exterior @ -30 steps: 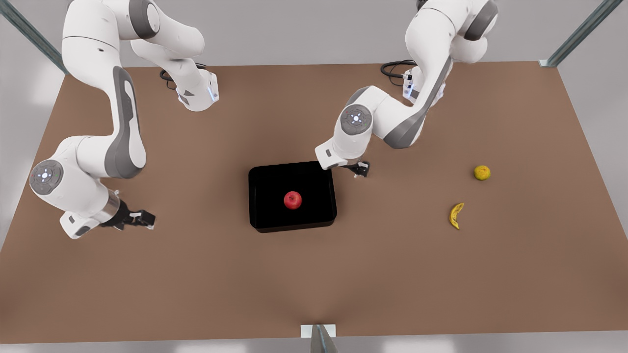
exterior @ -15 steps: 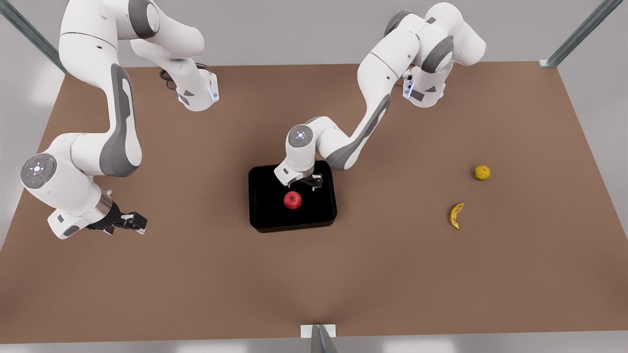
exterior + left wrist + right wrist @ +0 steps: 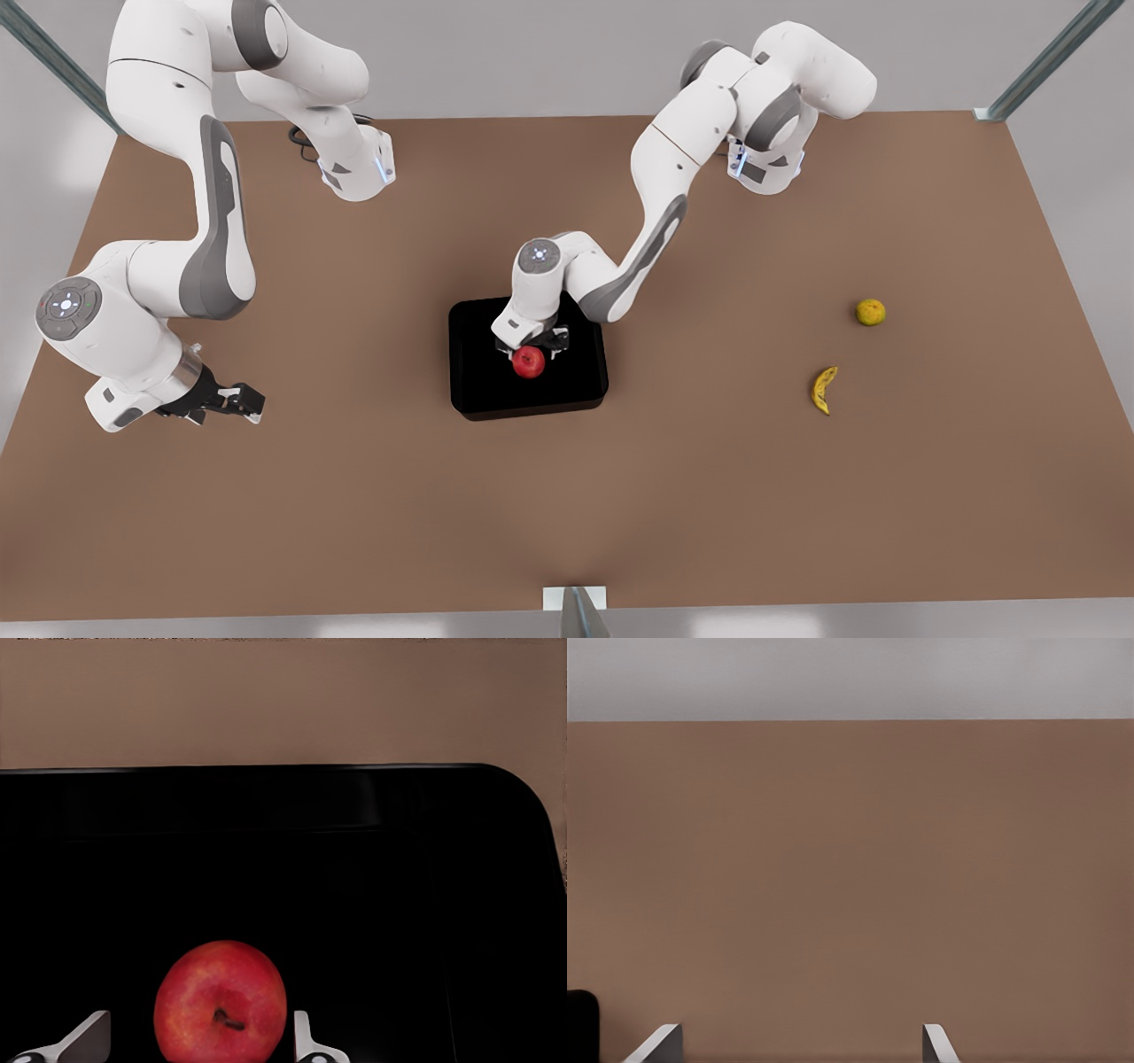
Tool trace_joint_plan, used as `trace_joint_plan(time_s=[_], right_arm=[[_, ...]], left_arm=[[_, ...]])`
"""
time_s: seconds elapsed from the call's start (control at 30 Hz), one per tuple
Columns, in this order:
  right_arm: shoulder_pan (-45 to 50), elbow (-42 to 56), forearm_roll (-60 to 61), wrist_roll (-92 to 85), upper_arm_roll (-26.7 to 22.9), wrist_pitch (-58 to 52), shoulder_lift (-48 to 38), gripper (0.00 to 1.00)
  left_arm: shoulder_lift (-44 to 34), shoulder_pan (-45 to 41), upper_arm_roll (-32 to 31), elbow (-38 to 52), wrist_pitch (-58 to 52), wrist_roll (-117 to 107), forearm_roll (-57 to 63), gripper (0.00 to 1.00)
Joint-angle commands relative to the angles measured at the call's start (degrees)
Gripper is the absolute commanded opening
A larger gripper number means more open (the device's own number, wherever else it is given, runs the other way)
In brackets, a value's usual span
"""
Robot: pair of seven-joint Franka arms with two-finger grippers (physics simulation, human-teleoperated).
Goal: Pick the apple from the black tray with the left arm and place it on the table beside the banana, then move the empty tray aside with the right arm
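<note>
Open room: the bench point(image 3: 372, 496) is a wide, flat, matte brown top; broad bare stretches lie near the camera and on both sides of the black tray point(image 3: 478, 390), which sits about mid-bench, well clear of every bench edge
Tray edges: glossy black, rectangular, rounded corners, low raised walls; its far wall and one rounded corner show in the left wrist view point(image 3: 425, 806)
Left gripper point(image 3: 532, 345): over the tray's far half, directly above the apple point(image 3: 529, 362); its fingers point(image 3: 306, 1041) stand open on either side of the apple point(image 3: 221, 1003), a gap showing on at least one side, nothing gripped
Right gripper point(image 3: 251, 404): waits at the front view's left, well apart from the tray; fingers point(image 3: 935, 1043) spread wide over bare bench, holding nothing
Apple: small, round, red, thin dark stem, resting inside the tray
Banana point(image 3: 824, 390): small, curved, yellow with dark spots, on the bench at the front view's right, well apart from the tray
Round yellow fruit point(image 3: 870, 312): beyond the banana, nearby
</note>
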Motion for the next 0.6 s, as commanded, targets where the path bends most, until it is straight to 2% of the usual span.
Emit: trace_joint_plan(time_s=[0.0, 0.57], right_arm=[[-0.05, 0.03, 0.06, -0.35, -0.01, -0.01, -0.07, 1.00], [-0.14, 0.03, 0.06, -0.35, -0.10, -0.01, -0.07, 1.00]], left_arm=[[-0.05, -0.13, 0.03, -0.14, 3.95, -11.08, 1.40, 1.00], [3.29, -0.22, 0.03, -0.84, 6.76, -11.08, 5.88, 1.00]])
